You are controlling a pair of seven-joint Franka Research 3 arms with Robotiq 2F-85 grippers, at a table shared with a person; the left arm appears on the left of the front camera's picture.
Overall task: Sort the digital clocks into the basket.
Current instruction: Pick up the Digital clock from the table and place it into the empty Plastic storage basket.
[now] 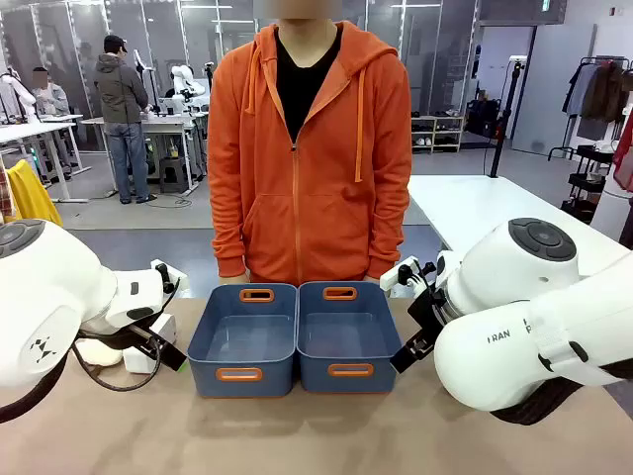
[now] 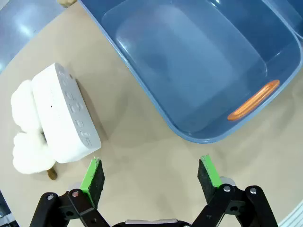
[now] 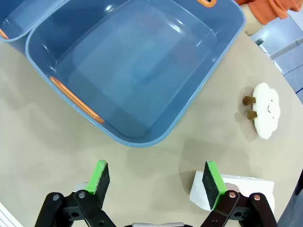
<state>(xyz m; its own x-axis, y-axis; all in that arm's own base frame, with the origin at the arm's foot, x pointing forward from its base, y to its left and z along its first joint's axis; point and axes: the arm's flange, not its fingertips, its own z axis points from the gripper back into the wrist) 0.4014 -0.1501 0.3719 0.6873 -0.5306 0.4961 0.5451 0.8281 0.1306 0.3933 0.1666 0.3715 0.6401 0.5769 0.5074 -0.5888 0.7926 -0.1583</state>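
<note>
Dark blue baskets [image 1: 272, 384] (orange handle rims); white digital clock [image 2: 64, 113]; cream plush toy [image 3: 266, 109]; tan table [image 1: 297, 435].

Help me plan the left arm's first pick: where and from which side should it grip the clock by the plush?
From above at mid-length, I'd say, closing across the two long sides of the clock. The buttoned side faces the basket with bare table beside it; the plush touches the other, so ease in carefully there.
</note>
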